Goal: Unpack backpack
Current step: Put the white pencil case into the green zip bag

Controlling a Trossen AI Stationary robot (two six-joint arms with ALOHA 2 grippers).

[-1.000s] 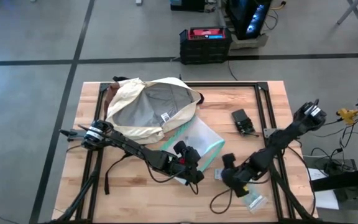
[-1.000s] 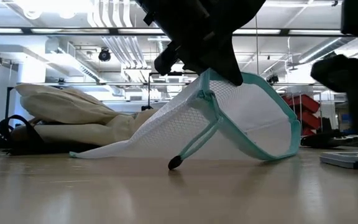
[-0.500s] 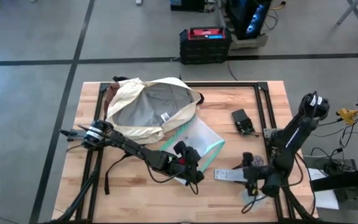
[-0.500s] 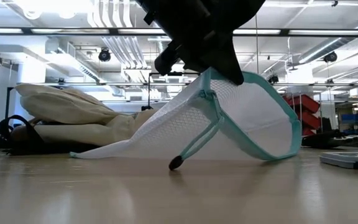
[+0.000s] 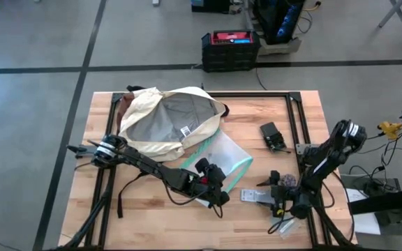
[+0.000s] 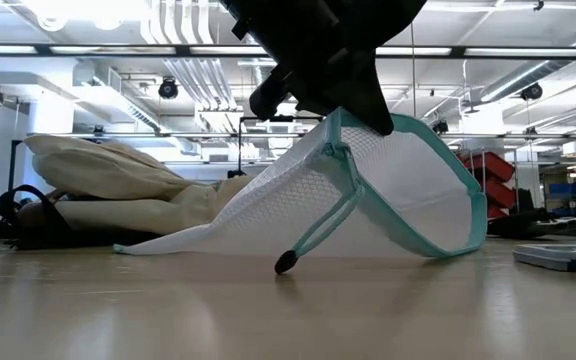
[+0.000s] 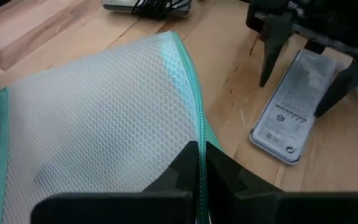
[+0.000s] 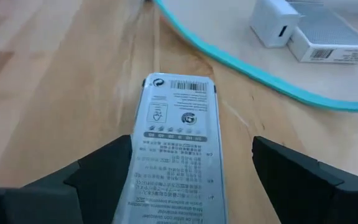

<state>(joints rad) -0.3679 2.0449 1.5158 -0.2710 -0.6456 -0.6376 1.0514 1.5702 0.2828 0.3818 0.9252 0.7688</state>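
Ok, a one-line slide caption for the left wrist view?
Left end effector pinching the mesh zip pouch by its teal zipper edge, right end effector open over a flat grey tin case.

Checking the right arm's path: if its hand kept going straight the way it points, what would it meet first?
Most likely the flat silver packet lying on the table; the right hand, fingers spread, straddles its near end. Beyond it lies the teal-edged mesh pouch, though depth is hard to judge.
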